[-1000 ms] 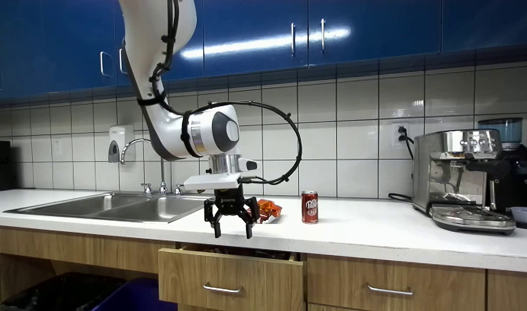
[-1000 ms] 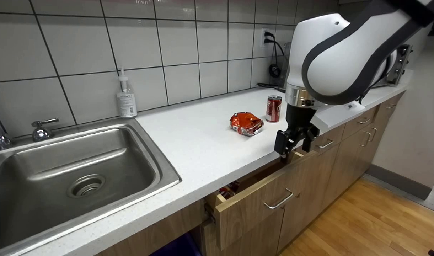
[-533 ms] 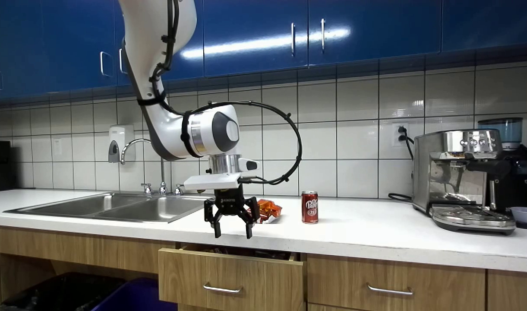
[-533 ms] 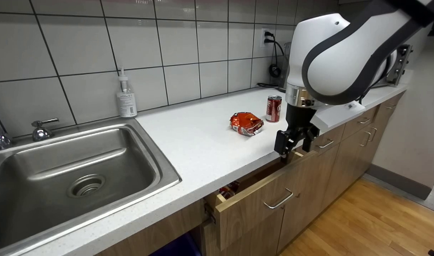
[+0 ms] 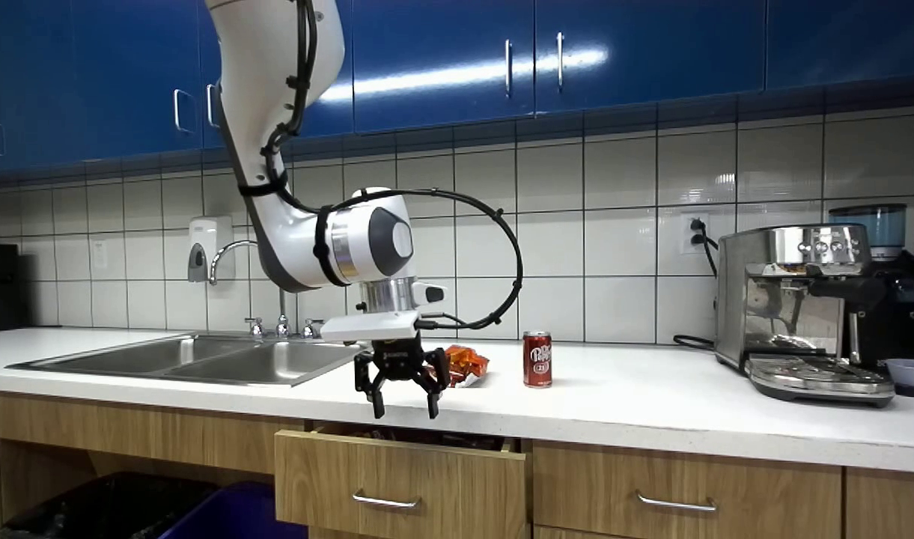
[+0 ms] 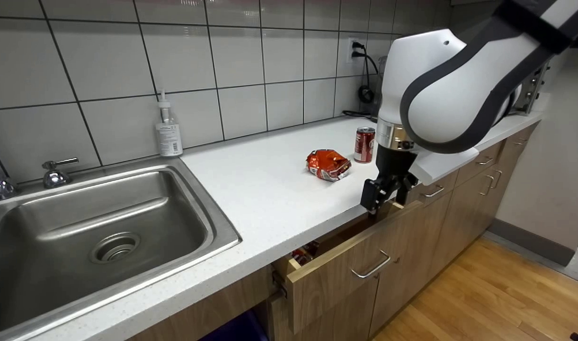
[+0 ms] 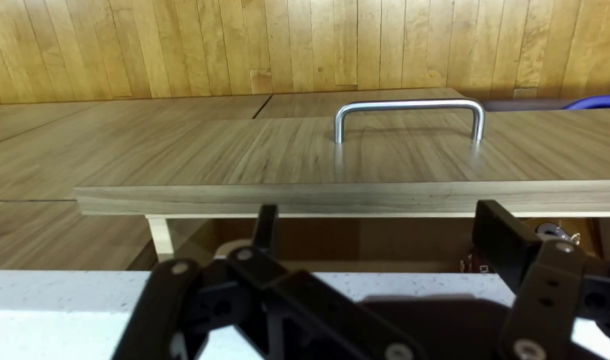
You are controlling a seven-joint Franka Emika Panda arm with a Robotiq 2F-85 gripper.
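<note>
My gripper (image 5: 406, 413) is open with nothing between its fingers. It points down over the counter's front edge, just above a partly open wooden drawer (image 5: 400, 475). In an exterior view the gripper (image 6: 387, 202) is close to the drawer's far end (image 6: 345, 279). In the wrist view the fingers (image 7: 374, 220) spread in front of the drawer front (image 7: 285, 155) and its metal handle (image 7: 409, 104). Red items (image 6: 300, 255) lie inside the drawer, mostly hidden. A crumpled orange packet (image 6: 328, 165) and a red Dr Pepper can (image 6: 364, 145) stand on the counter behind the gripper.
A steel sink (image 6: 128, 227) is set in the white counter (image 6: 270, 199), with a soap bottle (image 6: 169, 132) behind it. A coffee machine (image 5: 793, 299) stands at the far end. Blue cabinets (image 5: 442, 60) hang above. A black-lined bin (image 5: 112, 501) and a blue bin (image 5: 239, 513) are below.
The arm is still between the two earlier moments. Since then the gripper has moved slightly down, towards the drawer. It stays open. The drawer, packet and can have not moved.
</note>
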